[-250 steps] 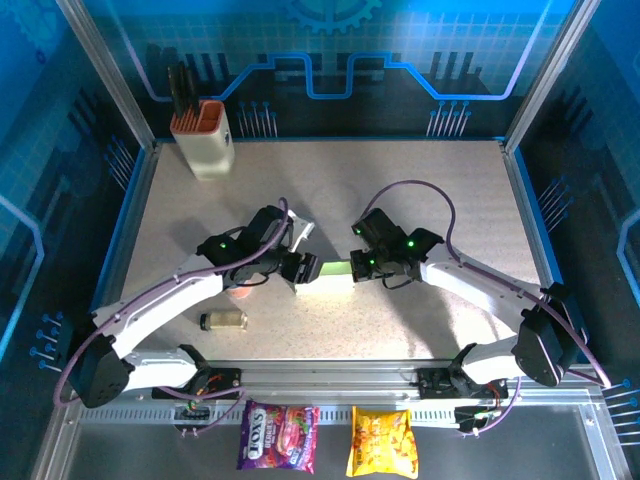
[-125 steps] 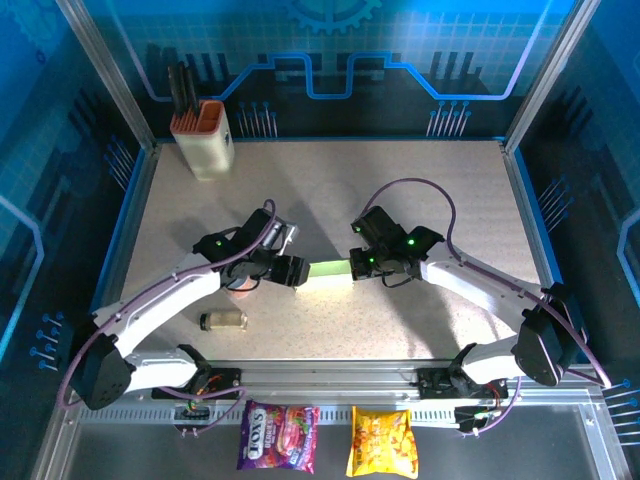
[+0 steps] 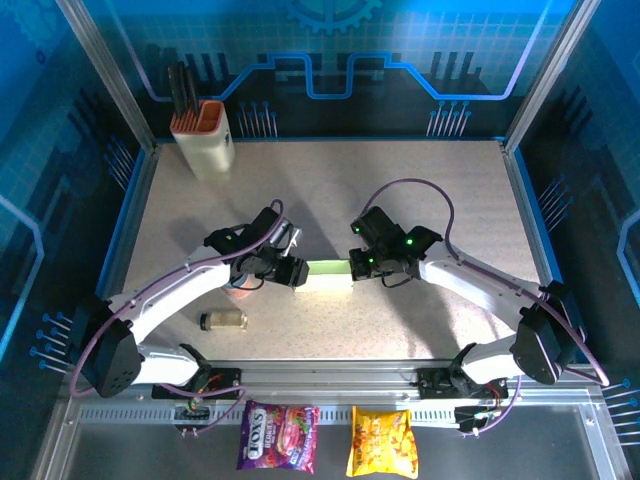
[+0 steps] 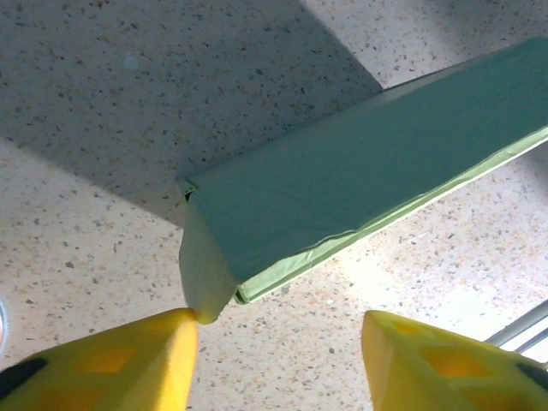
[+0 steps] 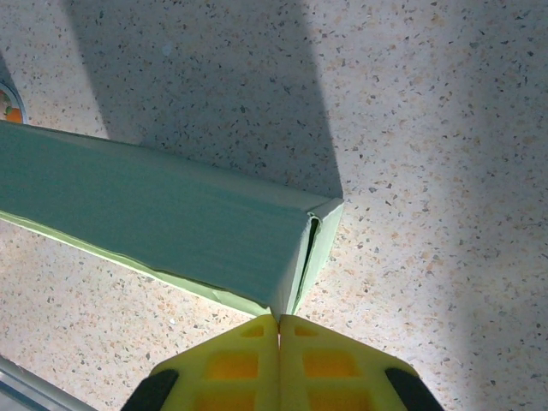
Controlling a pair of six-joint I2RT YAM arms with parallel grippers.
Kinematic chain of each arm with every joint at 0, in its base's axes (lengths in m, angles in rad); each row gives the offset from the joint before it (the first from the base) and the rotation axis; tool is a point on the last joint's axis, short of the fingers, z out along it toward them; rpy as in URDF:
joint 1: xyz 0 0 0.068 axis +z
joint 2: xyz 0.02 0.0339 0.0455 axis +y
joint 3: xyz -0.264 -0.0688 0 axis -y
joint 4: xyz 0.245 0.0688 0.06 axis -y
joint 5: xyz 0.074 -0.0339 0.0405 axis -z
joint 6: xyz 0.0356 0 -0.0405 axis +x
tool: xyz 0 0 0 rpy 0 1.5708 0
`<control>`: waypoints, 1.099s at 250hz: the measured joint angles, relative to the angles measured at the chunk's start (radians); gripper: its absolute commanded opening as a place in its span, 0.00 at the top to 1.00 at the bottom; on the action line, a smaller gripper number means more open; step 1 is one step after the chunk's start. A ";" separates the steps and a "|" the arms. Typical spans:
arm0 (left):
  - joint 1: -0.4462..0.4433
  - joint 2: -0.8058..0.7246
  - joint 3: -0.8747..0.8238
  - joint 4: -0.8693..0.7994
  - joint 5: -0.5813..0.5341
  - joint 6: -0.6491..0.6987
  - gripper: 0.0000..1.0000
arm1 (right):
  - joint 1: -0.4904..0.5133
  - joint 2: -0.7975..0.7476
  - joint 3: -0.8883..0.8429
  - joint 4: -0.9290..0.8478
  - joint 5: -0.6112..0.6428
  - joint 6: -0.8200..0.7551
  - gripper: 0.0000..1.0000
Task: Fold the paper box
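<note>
The paper box (image 3: pixel 325 272) is a long pale mint-green folded box lying across the table's middle between both grippers. My right gripper (image 3: pixel 357 267) is at its right end. In the right wrist view the yellow fingers (image 5: pixel 231 364) are pressed together, pinching the lower edge of the box (image 5: pixel 163 223) end, whose flap stands slightly ajar. My left gripper (image 3: pixel 292 272) is at the left end. In the left wrist view it (image 4: pixel 278 342) is open, the left fingertip (image 4: pixel 163 338) touching the box's (image 4: pixel 360 171) folded end flap, bare table between the fingers.
A cream holder with an orange rim (image 3: pixel 205 135) stands at the back left. A small jar (image 3: pixel 223 320) lies near the front left, by a pinkish object (image 3: pixel 238 293) under the left arm. Two snack bags (image 3: pixel 278 436) (image 3: pixel 382 441) lie beyond the front rail.
My left gripper has shifted along the box's left end and its jaws have narrowed. The right gripper has held still.
</note>
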 measured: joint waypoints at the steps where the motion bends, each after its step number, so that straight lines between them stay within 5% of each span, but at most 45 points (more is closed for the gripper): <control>1: 0.000 0.000 0.000 0.000 0.001 -0.001 0.52 | 0.000 0.000 0.000 0.000 0.000 0.000 1.00; 187: 0.024 0.000 0.000 0.000 0.056 -0.071 0.93 | -0.001 0.009 0.000 -0.013 0.007 0.000 1.00; 216: 0.026 0.000 0.000 0.002 0.065 -0.080 0.93 | -0.001 0.014 0.000 -0.014 0.008 0.000 1.00; 241: 0.027 0.000 0.000 0.009 0.081 -0.111 0.75 | -0.001 0.020 0.000 -0.016 0.011 0.000 1.00; 275: 0.030 0.002 0.000 0.035 0.093 -0.135 0.72 | -0.001 0.026 0.000 -0.016 0.012 0.000 1.00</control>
